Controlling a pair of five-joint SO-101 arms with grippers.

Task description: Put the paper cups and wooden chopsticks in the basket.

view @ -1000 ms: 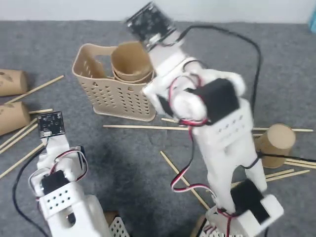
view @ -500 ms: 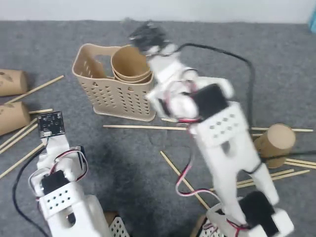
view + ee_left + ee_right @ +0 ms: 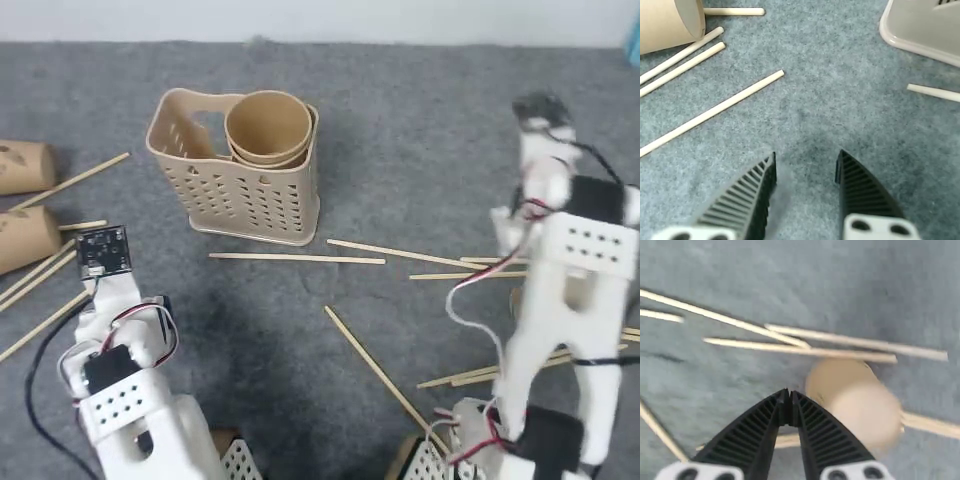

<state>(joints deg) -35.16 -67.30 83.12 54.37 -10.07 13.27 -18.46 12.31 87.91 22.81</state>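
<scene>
Basket (image 3: 235, 185): stacked cups (image 3: 268, 127) already inside, no chopsticks (image 3: 297, 258) in yet, all scattered on both sides of basket. Two cups (image 3: 25, 167) lying well left of basket. One cup (image 3: 855, 400) well right of basket, just by right gripper (image 3: 789, 402), fingers pressed together, empty. Left gripper (image 3: 805, 175) spread, empty. Approx. most of job left.

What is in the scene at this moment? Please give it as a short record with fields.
basket: upright on the grey table
stacked cups: standing in the basket, mouths up
upper left cup: lying on its side at the table's left edge
lower left cup: lying on its side, chopsticks beside it
right cup: on the table close to the right gripper
long chopstick: flat on the table in front of the basket
left gripper: open, empty, over bare table
right gripper: shut, empty
</scene>
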